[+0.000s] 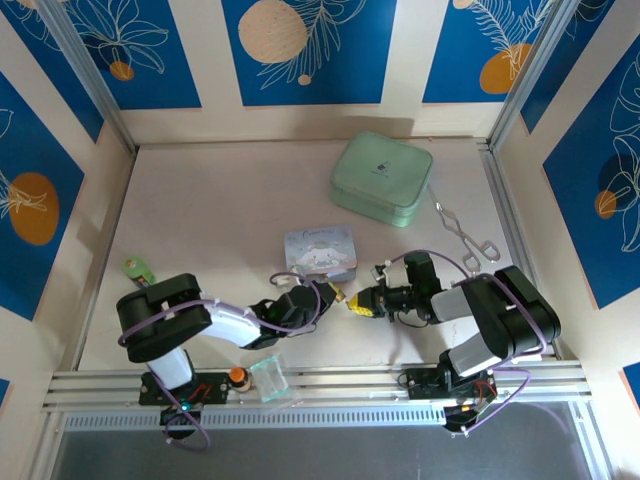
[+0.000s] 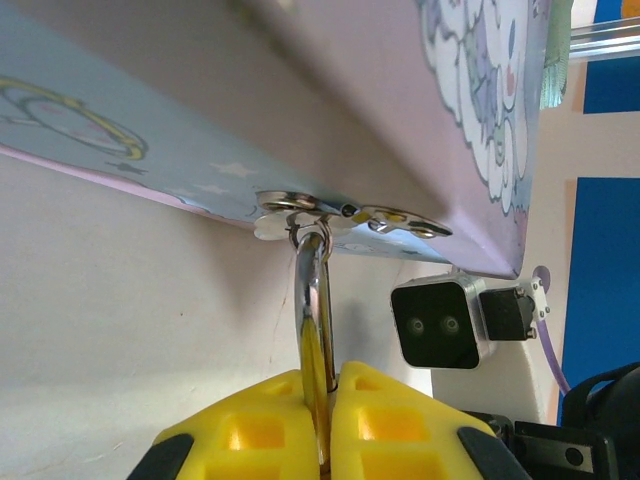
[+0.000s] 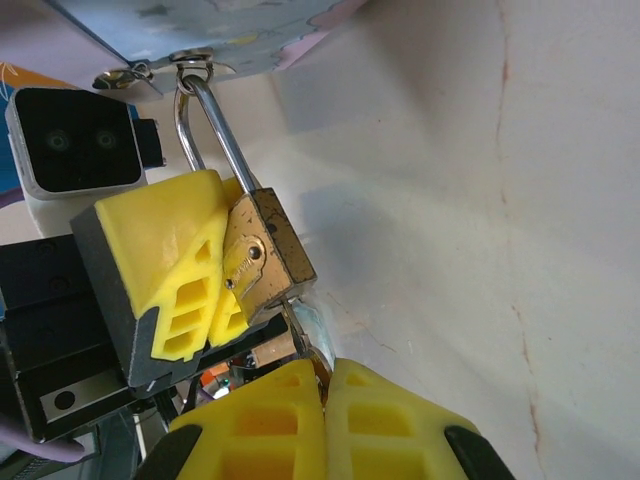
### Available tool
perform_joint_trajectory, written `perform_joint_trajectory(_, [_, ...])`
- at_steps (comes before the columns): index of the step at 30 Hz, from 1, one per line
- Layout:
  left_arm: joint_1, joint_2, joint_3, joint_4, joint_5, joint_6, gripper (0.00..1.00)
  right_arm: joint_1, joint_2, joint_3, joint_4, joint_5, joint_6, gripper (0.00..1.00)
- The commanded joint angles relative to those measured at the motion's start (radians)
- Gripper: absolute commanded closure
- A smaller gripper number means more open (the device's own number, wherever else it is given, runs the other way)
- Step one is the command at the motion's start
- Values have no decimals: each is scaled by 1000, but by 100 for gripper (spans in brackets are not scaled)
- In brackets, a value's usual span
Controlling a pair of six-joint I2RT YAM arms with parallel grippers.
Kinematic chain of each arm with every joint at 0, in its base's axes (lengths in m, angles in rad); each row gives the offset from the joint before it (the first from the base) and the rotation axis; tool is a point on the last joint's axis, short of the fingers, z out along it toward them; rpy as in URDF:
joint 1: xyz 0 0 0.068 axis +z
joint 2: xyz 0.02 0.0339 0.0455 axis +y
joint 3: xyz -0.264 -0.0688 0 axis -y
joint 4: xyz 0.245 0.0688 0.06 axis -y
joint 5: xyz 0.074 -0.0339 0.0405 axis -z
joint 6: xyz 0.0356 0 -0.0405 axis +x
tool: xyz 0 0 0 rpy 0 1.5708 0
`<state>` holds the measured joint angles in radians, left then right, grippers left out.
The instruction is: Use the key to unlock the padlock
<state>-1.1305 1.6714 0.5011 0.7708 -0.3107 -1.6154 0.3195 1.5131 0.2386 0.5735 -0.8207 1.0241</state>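
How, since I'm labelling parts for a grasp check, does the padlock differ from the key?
The padlock is brass-bodied and chunky; the key is a thin silvery sliver. The left gripper pinches the padlock, the right gripper the key. The padlock's shackle threads the hasp of the cartoon tin; the key meets the padlock's underside. Both are metal.

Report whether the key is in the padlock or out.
In. The key runs from the shut right gripper straight into the bottom of the padlock, which the left gripper clamps.
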Motion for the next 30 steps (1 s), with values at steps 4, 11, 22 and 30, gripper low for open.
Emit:
perform_joint_trajectory(4, [-14,25,10,-18,94,-50,100,-8,10,39,61,-11,45,100])
perform_joint_trajectory(11, [-20,28,31,-28,116,-30,100,8,8,55,51,22,58,100])
perform_joint_trajectory(22, [-42,41,47,-45,131,-34,100,33,-31,40,129,114,166,100])
perform_joint_trajectory(30, [-46,47,54,-95,110,-33,100,43,-91,57,-9,185,105,92])
